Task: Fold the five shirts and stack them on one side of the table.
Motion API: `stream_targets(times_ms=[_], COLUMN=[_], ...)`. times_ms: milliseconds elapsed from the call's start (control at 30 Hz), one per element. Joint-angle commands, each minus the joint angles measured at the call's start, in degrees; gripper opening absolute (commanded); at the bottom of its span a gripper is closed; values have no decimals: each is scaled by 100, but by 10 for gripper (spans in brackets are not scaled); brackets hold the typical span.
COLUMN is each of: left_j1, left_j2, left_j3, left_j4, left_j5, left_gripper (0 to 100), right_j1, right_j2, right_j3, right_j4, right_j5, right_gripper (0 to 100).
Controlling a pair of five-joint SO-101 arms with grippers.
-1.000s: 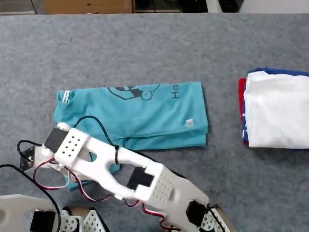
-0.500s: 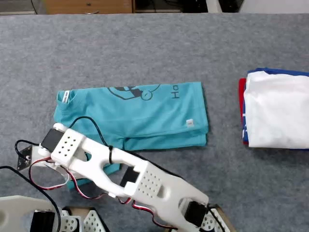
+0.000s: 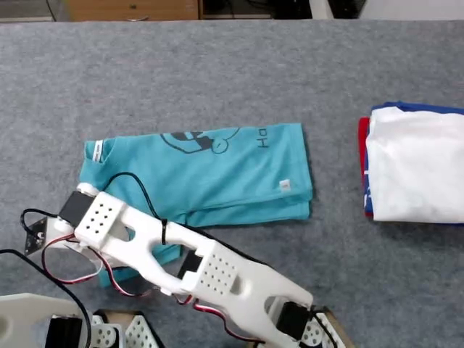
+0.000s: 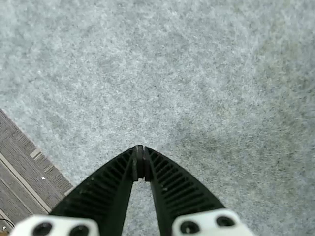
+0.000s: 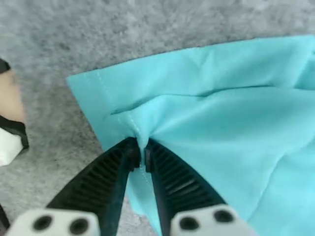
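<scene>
Right arm point(image 3: 181, 261) is stretched out low to the shirt's point(image 3: 217, 170) near-left corner, jaws pinched tight on the hem. Left arm's point(image 3: 32, 308) jaws are pressed tip to tip.

A blue-green shirt point(image 3: 217, 174) lay flat in the middle of the grey table point(image 3: 217, 72), a white arm point(image 3: 210, 272) lay across its front left corner, and a pile of folded shirts point(image 3: 413, 167), white on top, sat well apart at the right edge.

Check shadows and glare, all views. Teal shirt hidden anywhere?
High view: even light, no glare; right arm covers a corner of the teal shirt. Left wrist view: faint shadow on the table beyond the left end effector. Right wrist view: soft shading in folds at the right end effector.
</scene>
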Motion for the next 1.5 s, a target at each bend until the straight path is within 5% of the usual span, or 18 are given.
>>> stream_targets(times_ms=[0, 567, 1467], left_j1=[-44, -26, -35], left_j2=[-57, -48, -40], left_j3=[-167, -167, -158], left_j4=[-70, -70, -70], left_j5=[-53, -53, -53], left_gripper=[21, 21, 21], right_j1=[-57, -163, -259], right_j2=[-611, -998, -1033], right_j3=[-251, -57, -840], right_j4=[132, 132, 123], right_j5=[-9, -26, 0], right_gripper=[2, 64, 2])
